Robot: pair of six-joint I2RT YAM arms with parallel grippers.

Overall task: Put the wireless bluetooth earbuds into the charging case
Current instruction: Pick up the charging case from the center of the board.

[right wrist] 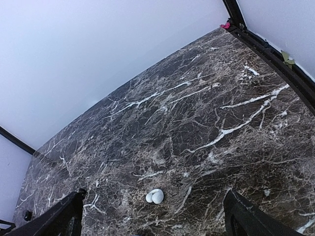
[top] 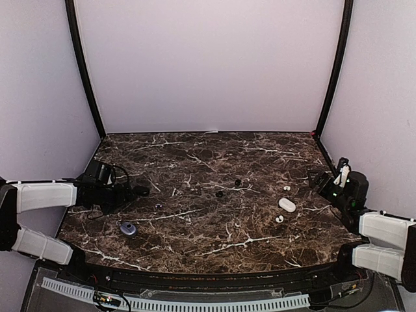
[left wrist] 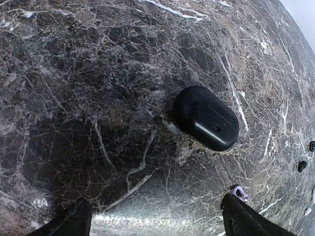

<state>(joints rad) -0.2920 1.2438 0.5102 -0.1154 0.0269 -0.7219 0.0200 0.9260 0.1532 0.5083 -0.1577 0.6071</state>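
Both claws gape empty; our buds lie loose on the surface (top: pixel 195 244).
Left claw (left wrist: pixel 155 214) hovers by the black case (left wrist: pixel 206 118), the black buds (top: pixel 238 182) well apart mid-surface. Right claw (right wrist: pixel 156 216) faces a white bud (right wrist: pixel 155 196) near the white case (top: pixel 286 205). We fear a tiny glossy bud squirting from a pinch. The black case's lid looks shut, barring entry; a blue oval (top: pixel 128 228) sits aside.

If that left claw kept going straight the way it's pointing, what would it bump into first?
Probably the closed black charging case lying just ahead of the left gripper, slightly off centre.
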